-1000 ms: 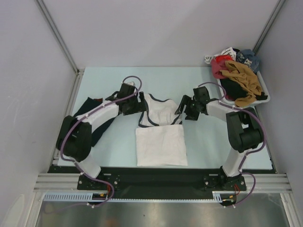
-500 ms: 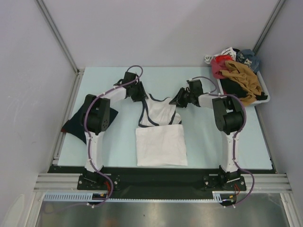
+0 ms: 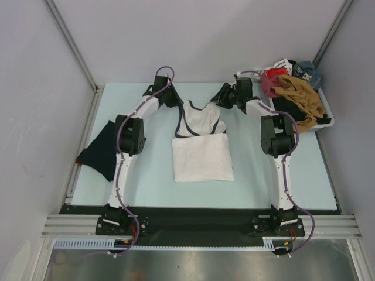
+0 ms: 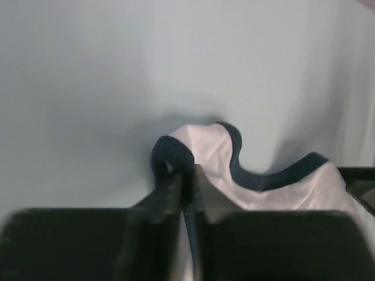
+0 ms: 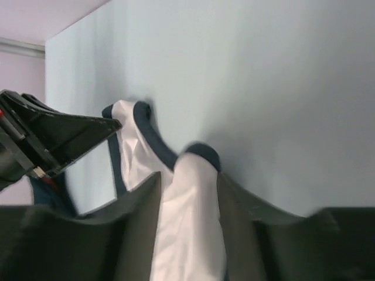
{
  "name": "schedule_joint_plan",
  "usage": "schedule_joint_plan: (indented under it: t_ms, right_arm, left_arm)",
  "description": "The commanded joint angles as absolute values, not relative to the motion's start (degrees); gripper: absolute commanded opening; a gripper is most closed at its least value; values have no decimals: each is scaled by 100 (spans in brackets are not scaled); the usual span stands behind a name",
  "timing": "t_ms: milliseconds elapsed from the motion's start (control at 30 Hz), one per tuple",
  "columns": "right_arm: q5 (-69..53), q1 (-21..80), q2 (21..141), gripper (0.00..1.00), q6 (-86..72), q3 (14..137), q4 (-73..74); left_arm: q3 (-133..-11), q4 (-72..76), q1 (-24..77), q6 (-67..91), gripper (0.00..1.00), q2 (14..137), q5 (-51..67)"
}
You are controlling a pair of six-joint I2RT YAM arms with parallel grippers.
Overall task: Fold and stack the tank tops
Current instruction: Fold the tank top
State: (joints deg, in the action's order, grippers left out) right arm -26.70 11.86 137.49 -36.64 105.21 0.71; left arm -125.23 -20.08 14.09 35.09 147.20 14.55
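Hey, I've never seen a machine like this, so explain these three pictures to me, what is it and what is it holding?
Two robot arms are bolted at the near edge of a table. One picture looks down from above; the two close-ups come from wrist cameras. On the table lie a partly folded white tank top and a dark tank top; a bin holds other clothes. The left end effector pinches a shoulder strap of the white tank top, and the right end effector is open around the other strap.
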Motion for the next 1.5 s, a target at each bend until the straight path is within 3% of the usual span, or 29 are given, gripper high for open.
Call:
schedule_joint_plan:
  t_ms: [0, 33, 67, 133, 167, 400, 600, 800, 1000, 1267, 1467]
  right_arm:
    - [-2268, 1072, 13974, 52, -3252, 11292, 184]
    - [-2276, 1064, 13992, 77, -3226, 11529, 202]
    - [-2285, 1046, 13975, 82, -3104, 11592, 246]
    - [-2268, 1063, 13703, 89, -2936, 11515, 255]
    - [-2276, 1072, 13554, 90, -2796, 11435, 290]
    - [-2127, 1020, 11920, 82, -2891, 9680, 510]
    - [-1417, 1309, 10101, 78, -2664, 7449, 957]
    - [-844, 1713, 8380, 68, -2680, 5663, 1345]
    - [-721, 2030, 7112, 62, -2892, 4097, 1433]
    - [-449, 2136, 5740, 61, -2900, 3446, 1749]
    - [-457, 2136, 5625, 63, -2909, 3296, 1688]
  left_arm:
    - [-13331, -1679, 1266, 3779, 23, 14976, 1643]
    - [-13403, -1618, 1231, 3797, 41, 15003, 1678]
    - [-13412, -1478, 1213, 3771, 75, 14951, 1731]
    - [-13264, -1407, 1204, 3552, 97, 14749, 1732]
    - [-13071, -1319, 1204, 3464, 100, 14374, 1697]
    - [-10385, -1177, 1309, 3085, 100, 12202, 986]
    - [-9170, -2222, 1686, 2628, 100, 11137, 159]
    - [-6483, -1460, 2301, 2759, 100, 9310, 18]
    - [-4689, -1205, 2777, 3321, 100, 7772, -361]
    - [-3964, -1529, 2830, 3981, 100, 5741, -474]
    - [-3675, -2153, 3234, 3912, 100, 4273, -1791]
